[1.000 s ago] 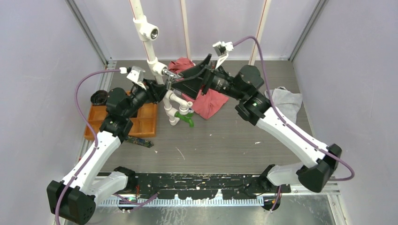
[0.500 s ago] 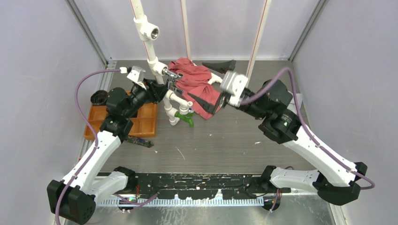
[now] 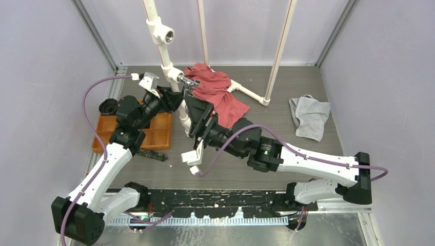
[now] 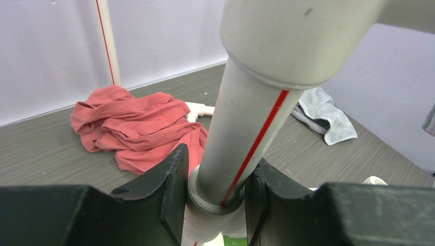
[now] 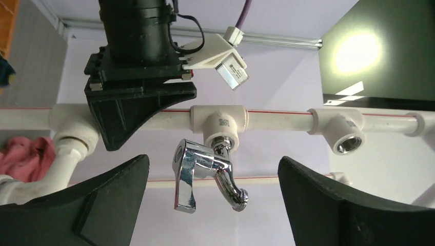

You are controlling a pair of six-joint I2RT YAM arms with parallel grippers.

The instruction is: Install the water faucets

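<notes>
Basically a steady-and-twist setup
Left gripper pinches the pipe to steady it; right gripper gapes wide facing the faucet, probably lining up a turn.

Top cam sits high above the near edge, looking down over the whole table. Left wrist cam's jammed against the white pipe, facing the red cloth. Right wrist cam looks level at the tap from close by. All three share the pipe.
</notes>
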